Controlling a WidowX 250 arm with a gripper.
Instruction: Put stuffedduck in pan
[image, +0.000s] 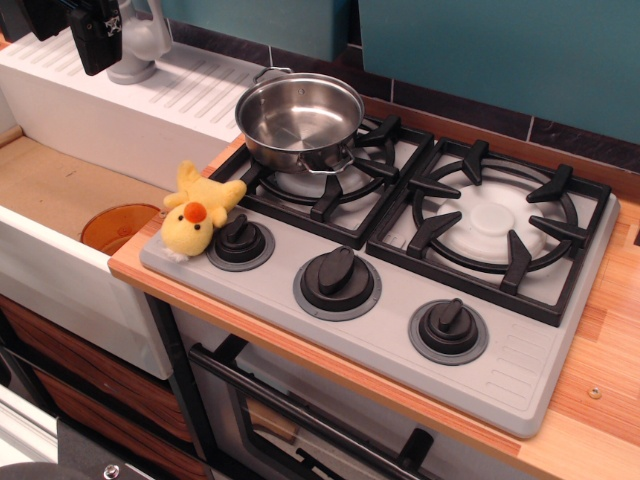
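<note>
Hanging at the far left corner, above the white ribbed drainboard (190, 95), the black hand (97, 35) sits well apart from everything it needs; cropped and dark, but open wide, and nothing seen held in it. Needs to stay open wide for the descent, judging by the plump body to be gripped.

Lying on the near left corner of the grey stovetop (500, 370), the small soft yellow plush duck (200, 212) with orange beak touches the leftmost black knob (241, 240) and overhangs the wooden counter (590, 420) edge. Best approached from straight above, closing across the body and keeping clear of that knob. Soft plush should squash, so a firm squeeze seems wise.

Standing empty on the left black burner grate (340, 185), just beyond the duck, the round shiny steel pan (298, 120) asks for a lift above its rim before release over the middle. Below left, in the sink (60, 190), the round orange disc (118, 226) is not the target.
</note>
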